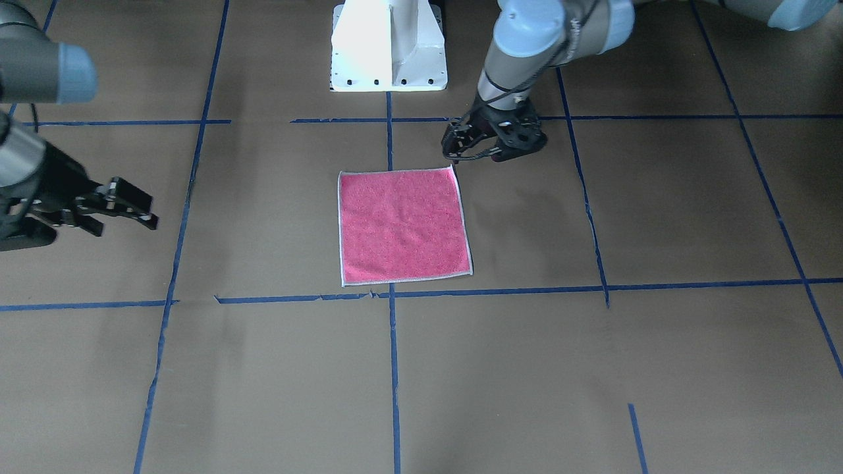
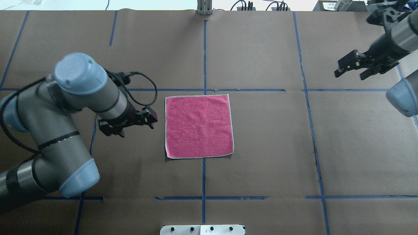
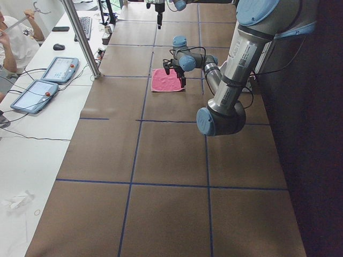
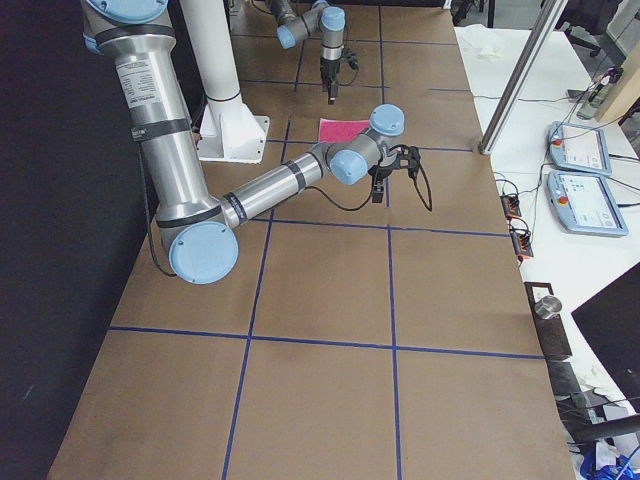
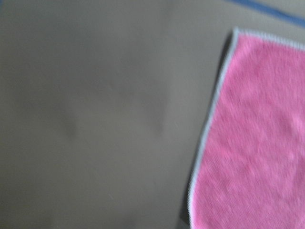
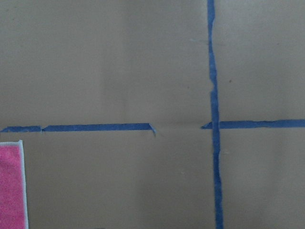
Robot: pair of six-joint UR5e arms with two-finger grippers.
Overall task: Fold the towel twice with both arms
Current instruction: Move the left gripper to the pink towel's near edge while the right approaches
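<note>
Left gripper (image 1: 490, 155) is moving above the table with its fingers spread, just beside the towel's (image 1: 403, 226) robot-side corner on the robot's left. No fingertip touches the cloth. The towel is lying flat and unfolded, pink-red face up with the light grey edge all round. It's in the middle of the brown paper-covered table (image 2: 261, 156), straddling the centre blue tape line (image 2: 204, 49). Right gripper (image 2: 349, 75) is way off on the robot's right, well apart from the towel, fingers spread too and holding nothing.
</note>
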